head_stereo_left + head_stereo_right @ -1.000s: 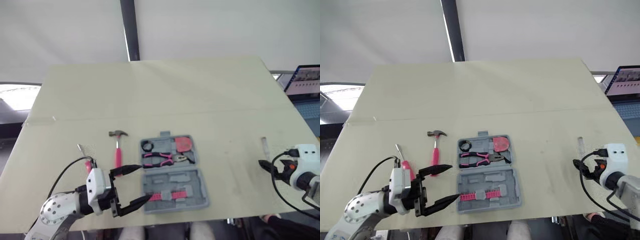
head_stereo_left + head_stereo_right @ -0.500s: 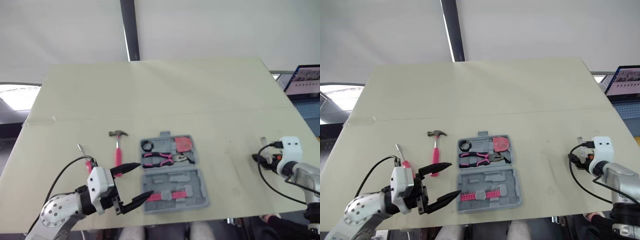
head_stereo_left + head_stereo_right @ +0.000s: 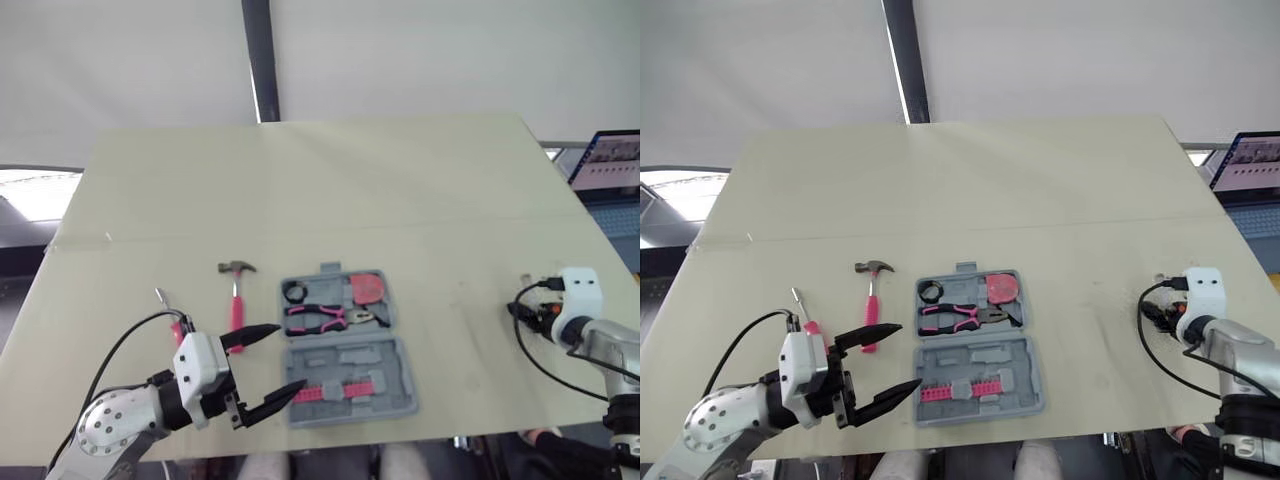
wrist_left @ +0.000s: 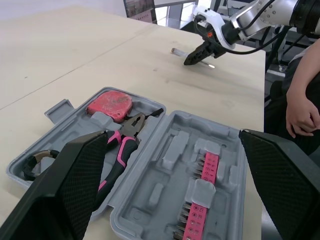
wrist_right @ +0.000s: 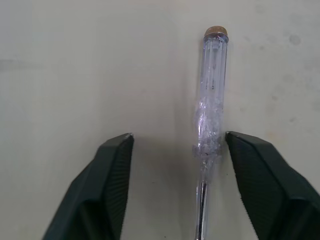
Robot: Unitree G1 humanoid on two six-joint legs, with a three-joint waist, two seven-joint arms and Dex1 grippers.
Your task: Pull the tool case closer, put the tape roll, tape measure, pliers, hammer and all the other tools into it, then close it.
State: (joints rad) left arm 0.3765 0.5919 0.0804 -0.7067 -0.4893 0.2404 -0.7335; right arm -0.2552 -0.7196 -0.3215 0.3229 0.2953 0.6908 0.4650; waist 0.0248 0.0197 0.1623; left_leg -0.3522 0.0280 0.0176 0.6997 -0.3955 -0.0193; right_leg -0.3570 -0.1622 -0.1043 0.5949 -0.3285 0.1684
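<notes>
A pale yellowish desk point(image 3: 400, 180) spans the middle of the frame, a faint crease crossing it. Behind stands a plain white wall point(image 3: 450, 50), with a dark upright post point(image 3: 261, 60) at upper centre. A lit screen point(image 3: 608, 158) sits at the right edge.

1 pale table point(image 3: 400, 190) fronts a white backdrop point(image 3: 450, 50). 1 black post point(image 3: 261, 60) rises behind it; 1 lit screen point(image 3: 610, 160) sits at its right.
</notes>
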